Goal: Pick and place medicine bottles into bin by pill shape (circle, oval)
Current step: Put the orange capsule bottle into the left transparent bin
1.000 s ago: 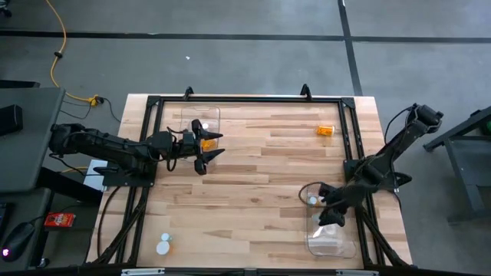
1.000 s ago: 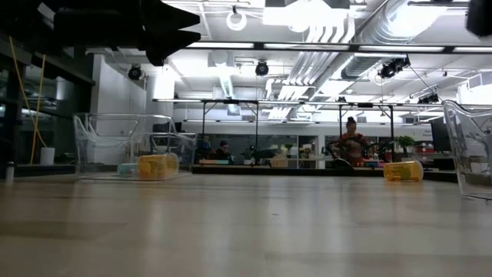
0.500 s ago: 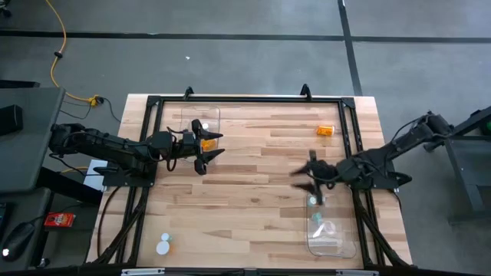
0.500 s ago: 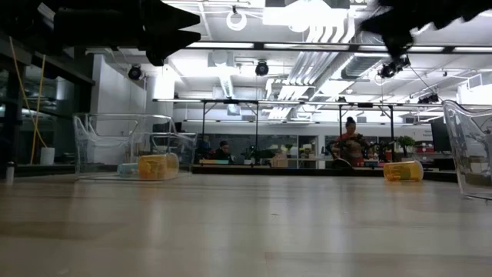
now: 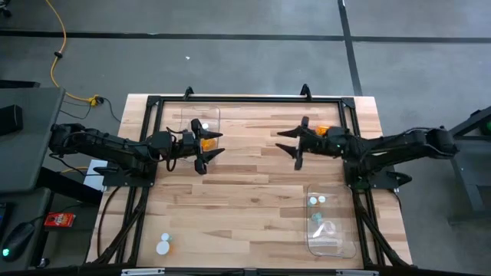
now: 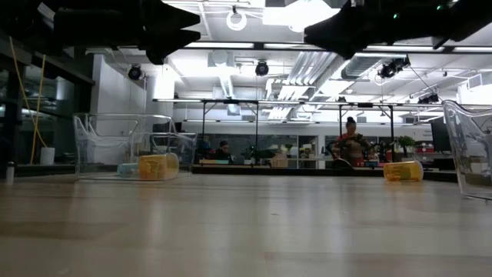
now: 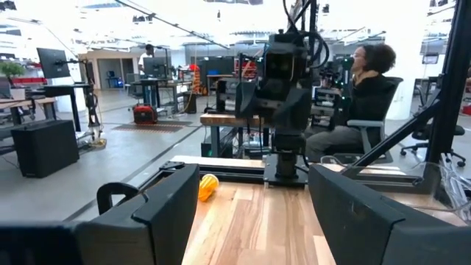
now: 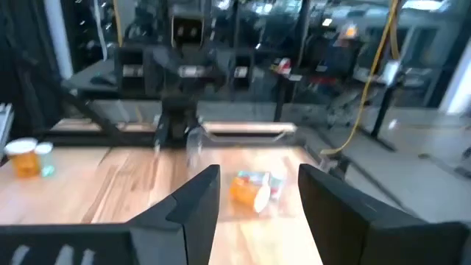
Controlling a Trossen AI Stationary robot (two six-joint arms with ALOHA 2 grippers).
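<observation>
We see the right gripper (image 5: 295, 142) held above the desk (image 5: 253, 192), its fingers parted with nothing between them. An amber bottle (image 5: 326, 131) lies on its side just behind the gripper, partly hidden under the wrist, long axis running across the desk. The left gripper (image 5: 207, 146), likewise released and empty, hovers beside the far-left bin (image 5: 201, 123) and lies much farther from that bottle

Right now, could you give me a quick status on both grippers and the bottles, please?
Right gripper open, empty, near amber bottle. Left gripper open, beside far-left bin. Two white-capped bottles loose, front left. Nothing in the way.
</observation>
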